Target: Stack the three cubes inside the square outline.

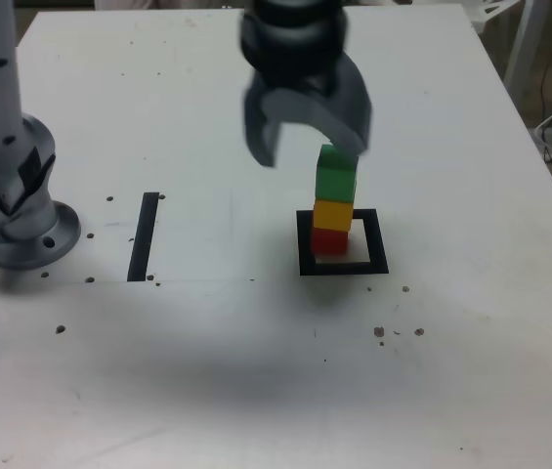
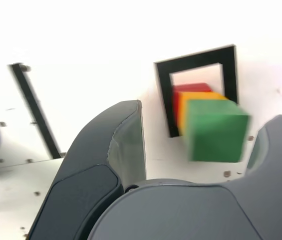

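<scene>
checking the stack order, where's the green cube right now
In the exterior view the green cube tops the stack, on the yellow cube over the red cube, inside the square outline, right of centre.

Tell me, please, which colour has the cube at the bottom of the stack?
Red. The bottom cube shows best in the exterior view, under the yellow cube.

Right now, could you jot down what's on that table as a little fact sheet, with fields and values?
stack order: red cube at bottom, yellow cube in the middle, green cube on top
stack place: inside the square outline
gripper: open, above the stack, holding nothing
tape strip: flat, to the exterior view's left of the outline
arm base: at the exterior view's left edge
table: white, with small dark holes
</scene>
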